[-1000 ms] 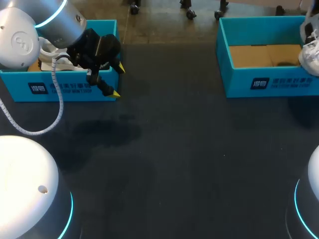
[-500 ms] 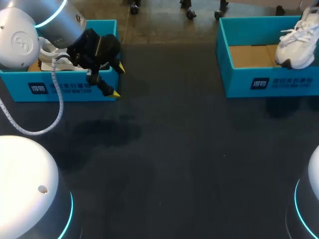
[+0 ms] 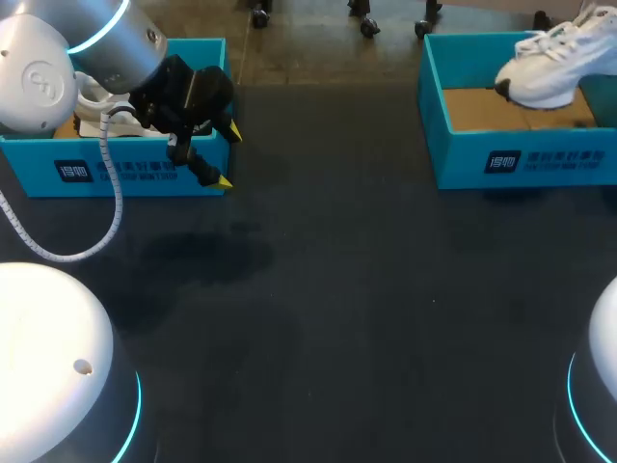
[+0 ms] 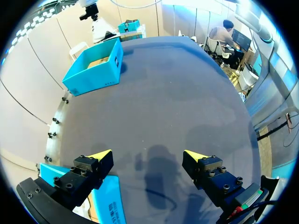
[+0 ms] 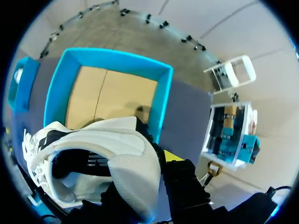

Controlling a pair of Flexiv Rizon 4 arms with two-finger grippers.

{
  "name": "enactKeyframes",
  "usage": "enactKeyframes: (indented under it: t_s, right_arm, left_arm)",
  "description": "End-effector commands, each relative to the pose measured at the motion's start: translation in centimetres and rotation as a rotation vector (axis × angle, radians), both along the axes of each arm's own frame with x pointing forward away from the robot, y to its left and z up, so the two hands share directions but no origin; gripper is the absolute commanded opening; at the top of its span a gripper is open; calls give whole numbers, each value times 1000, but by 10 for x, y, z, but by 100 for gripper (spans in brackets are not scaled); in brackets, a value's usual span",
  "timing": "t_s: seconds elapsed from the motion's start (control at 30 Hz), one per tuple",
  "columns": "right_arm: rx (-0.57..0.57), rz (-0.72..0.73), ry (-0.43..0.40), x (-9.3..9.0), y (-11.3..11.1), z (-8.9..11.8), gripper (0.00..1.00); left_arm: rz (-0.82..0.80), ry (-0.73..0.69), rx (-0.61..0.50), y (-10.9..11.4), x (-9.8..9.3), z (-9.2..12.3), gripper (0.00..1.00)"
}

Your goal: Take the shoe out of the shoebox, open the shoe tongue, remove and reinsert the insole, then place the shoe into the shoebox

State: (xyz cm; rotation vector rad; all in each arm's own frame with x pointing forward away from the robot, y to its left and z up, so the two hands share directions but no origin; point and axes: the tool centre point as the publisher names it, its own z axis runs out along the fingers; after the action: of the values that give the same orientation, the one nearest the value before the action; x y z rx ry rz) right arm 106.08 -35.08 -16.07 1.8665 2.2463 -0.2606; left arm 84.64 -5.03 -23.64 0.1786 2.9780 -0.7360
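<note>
Head view: the shoe (image 3: 545, 63) hangs over the far right box (image 3: 521, 159), so the take-out step is in hand; the right gripper (image 5: 156, 142) clamps its heel; the left gripper (image 3: 227, 156), fingers apart, hovers by the far left box (image 3: 145, 174); the next move, I judge, calls for setting the shoe on the table (image 3: 337, 289).

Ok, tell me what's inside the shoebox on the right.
Inside the right shoebox, only a bare brown cardboard floor shows. The white shoe hangs over the box and covers part of that floor, so anything beneath it cannot be seen.
</note>
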Motion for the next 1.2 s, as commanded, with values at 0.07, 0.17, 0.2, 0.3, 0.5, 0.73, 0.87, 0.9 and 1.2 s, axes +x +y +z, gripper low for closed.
enactKeyframes:
  t_s: [0.07, 0.17, 0.2, 0.3, 0.5, 0.73, 0.87, 0.9, 1.2]
  right_arm:
    - [0, -88, 16, 4, -1, 1, 0]
    - [-15, -156, 18, -2, 1, 1, 0]
    - [-19, -177, 11, -5, 2, 2, 0]
    - [-13, -214, -4, -10, 3, 4, 0]
    - [25, -263, 1, -15, 2, 0, 0]
    - [25, -263, 1, -15, 2, 0, 0]
    - [25, -263, 1, -15, 2, 0, 0]
    - [25, -263, 1, -15, 2, 0, 0]
    - [38, -347, -81, -14, -2, -3, 0]
  left_arm:
    - [0, 0, 4, 0, 0, 0, 100]
    - [0, 0, 4, 0, 0, 0, 100]
    - [0, 0, 4, 0, 0, 0, 100]
    - [0, 0, 4, 0, 0, 0, 100]
    - [0, 0, 4, 0, 0, 0, 100]
    - [0, 0, 4, 0, 0, 0, 100]
    - [0, 0, 4, 0, 0, 0, 100]
    - [0, 0, 4, 0, 0, 0, 100]
    - [0, 0, 4, 0, 0, 0, 100]
